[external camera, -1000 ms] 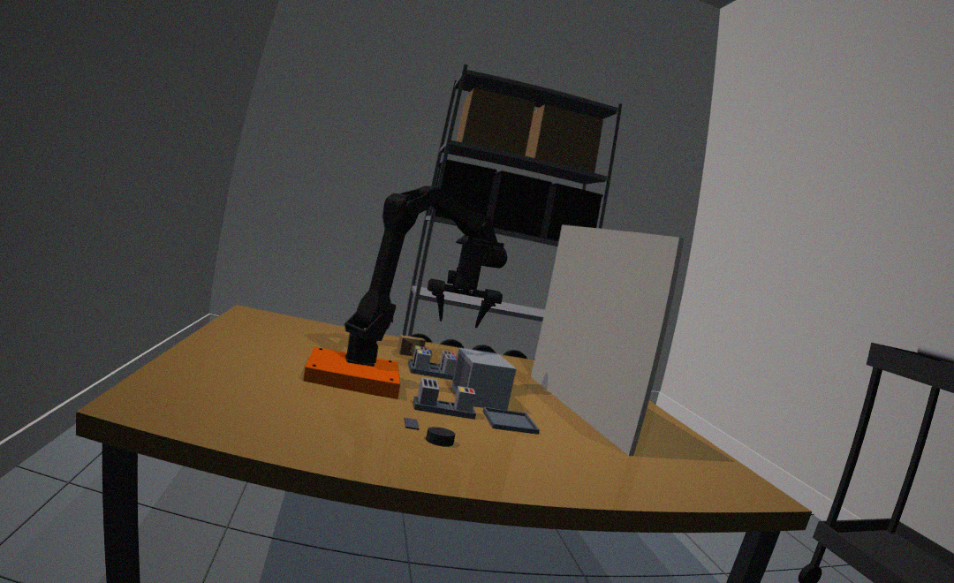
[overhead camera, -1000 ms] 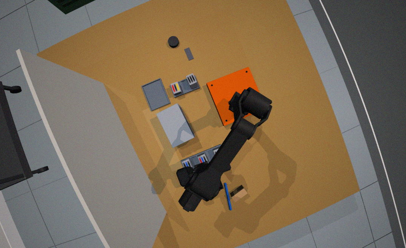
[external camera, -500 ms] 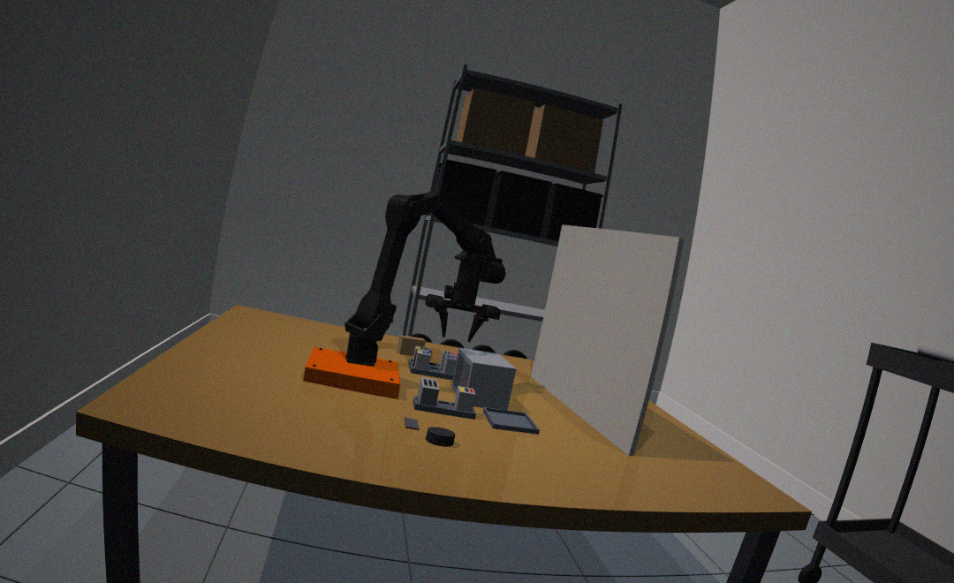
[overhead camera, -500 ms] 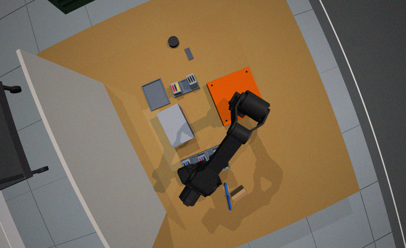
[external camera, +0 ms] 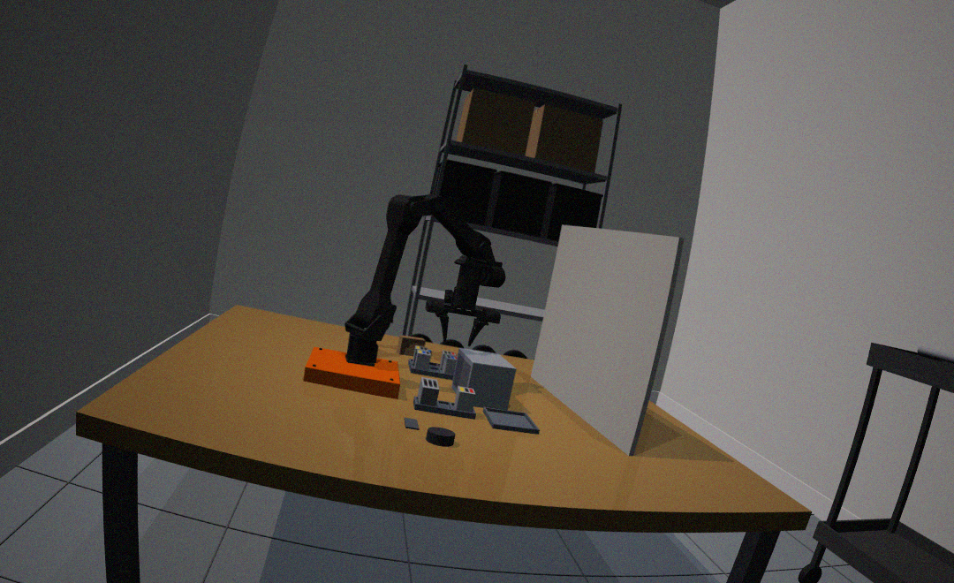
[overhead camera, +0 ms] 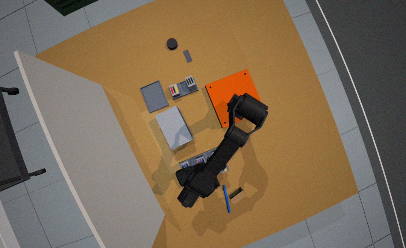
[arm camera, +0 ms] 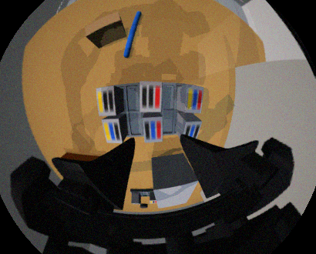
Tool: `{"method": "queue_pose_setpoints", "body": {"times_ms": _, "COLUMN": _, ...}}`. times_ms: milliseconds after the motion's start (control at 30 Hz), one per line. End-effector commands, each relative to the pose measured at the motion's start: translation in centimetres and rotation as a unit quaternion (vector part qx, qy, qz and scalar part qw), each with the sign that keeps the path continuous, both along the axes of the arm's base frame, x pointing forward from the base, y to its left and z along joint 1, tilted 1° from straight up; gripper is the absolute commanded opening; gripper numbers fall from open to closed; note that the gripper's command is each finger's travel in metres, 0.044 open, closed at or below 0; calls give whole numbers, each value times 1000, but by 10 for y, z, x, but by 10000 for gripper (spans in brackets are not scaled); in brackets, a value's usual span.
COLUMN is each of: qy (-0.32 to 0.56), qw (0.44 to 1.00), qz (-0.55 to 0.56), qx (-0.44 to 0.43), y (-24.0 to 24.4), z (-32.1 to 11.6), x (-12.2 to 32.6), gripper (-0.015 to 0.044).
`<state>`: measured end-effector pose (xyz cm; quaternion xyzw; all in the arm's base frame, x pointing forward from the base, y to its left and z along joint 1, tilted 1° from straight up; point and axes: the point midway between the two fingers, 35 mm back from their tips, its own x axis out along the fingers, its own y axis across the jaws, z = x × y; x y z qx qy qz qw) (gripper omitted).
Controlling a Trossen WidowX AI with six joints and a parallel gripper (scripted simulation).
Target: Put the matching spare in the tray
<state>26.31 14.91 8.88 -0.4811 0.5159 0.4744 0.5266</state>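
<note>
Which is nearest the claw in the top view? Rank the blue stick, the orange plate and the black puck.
1. Blue stick, just beside the claw.
2. Orange plate, under the arm's base, mid-table.
3. Black puck, at the far edge.
</note>
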Motion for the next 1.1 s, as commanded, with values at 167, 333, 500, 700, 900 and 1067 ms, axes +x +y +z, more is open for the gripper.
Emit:
{"method": "queue_pose_setpoints", "body": {"times_ms": 167, "qy": 3, "qw": 1000, "qz": 2, "qx": -1, "y": 0, "z": -17, "x": 0, "gripper": 300}}
{"method": "queue_pose_setpoints", "body": {"times_ms": 333, "qy": 3, "qw": 1000, "qz": 2, "qx": -1, "y": 0, "z": -25, "x": 0, "gripper": 300}}
{"method": "queue_pose_setpoints", "body": {"times_ms": 500, "qy": 3, "qw": 1000, "qz": 2, "qx": -1, "y": 0, "z": -33, "x": 0, "gripper": 300}}
{"method": "queue_pose_setpoints", "body": {"times_ms": 700, "qy": 3, "qw": 1000, "qz": 2, "qx": -1, "y": -1, "z": -43, "x": 0, "gripper": 300}}
{"method": "queue_pose_setpoints", "body": {"times_ms": 900, "qy": 3, "qw": 1000, "qz": 2, "qx": -1, "y": -1, "z": -53, "x": -1, "gripper": 300}}
{"method": "queue_pose_setpoints", "body": {"times_ms": 1067, "qy": 3, "qw": 1000, "qz": 2, "qx": -1, "y": -2, "z": -61, "x": -2, "gripper": 300}}
